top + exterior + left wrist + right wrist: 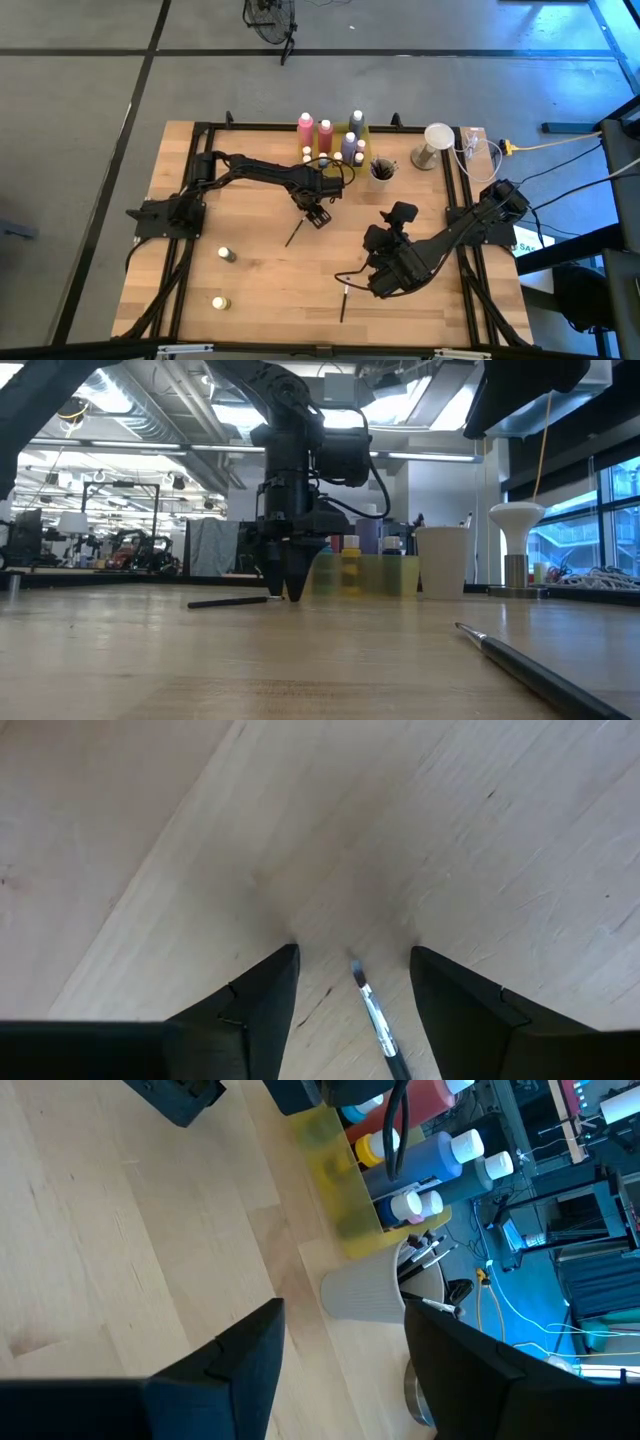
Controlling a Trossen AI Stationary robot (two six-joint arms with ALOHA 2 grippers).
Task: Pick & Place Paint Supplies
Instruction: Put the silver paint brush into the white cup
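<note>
- Bottles first: two small pale-capped bottles [227, 254] lie loose near the table's left edge.
- Left tool [319, 214], mid-table, fingers spread astride a paintbrush [374, 1018], tips at the wood; a skewed close could flick that thin handle away.
- Right tool [385, 262] waits spread; second paintbrush [345, 300] lies just beside it.

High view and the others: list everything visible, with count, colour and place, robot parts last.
Paint bottles: several, pink, purple, pale-capped, in the tray at the far edge.
Tray: one, translucent yellow, far edge.
Cup: one, grey-beige, beside the tray, holding brushes.
Small bottles: two, pale, loose on the table's left.
Paintbrushes: two loose, dark; one between the left gripper's fingers, one near the right gripper.
Left gripper: open, tips at the table.
Right gripper: open, raised.
</note>
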